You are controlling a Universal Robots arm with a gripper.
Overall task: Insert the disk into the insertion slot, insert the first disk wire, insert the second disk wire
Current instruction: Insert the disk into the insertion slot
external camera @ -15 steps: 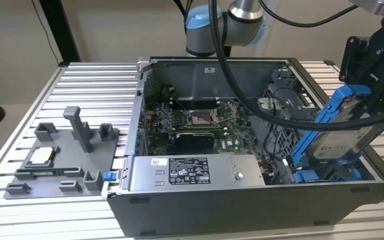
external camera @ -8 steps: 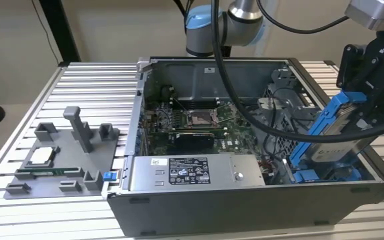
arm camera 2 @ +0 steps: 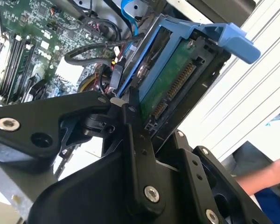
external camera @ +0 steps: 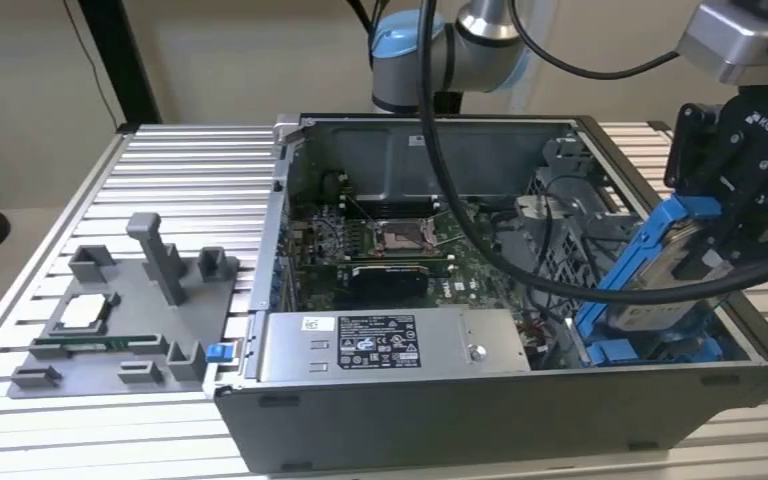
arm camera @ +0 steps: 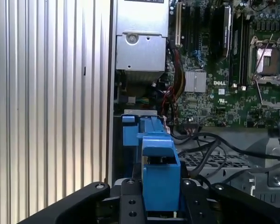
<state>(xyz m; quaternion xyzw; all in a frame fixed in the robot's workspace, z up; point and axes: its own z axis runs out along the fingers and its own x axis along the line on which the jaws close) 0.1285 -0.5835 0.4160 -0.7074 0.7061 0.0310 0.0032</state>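
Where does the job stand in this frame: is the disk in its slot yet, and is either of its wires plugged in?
Nothing looks finished. In hand: the gripper is shut on the disk, which hangs tilted over the insertion slot at the corner of the case, not seated flat. Left: seating it and both wires. In the second wrist view, the disk's connector is bare.

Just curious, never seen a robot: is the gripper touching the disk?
Touching. In the second wrist view the gripper clamps the disk between its fingers.
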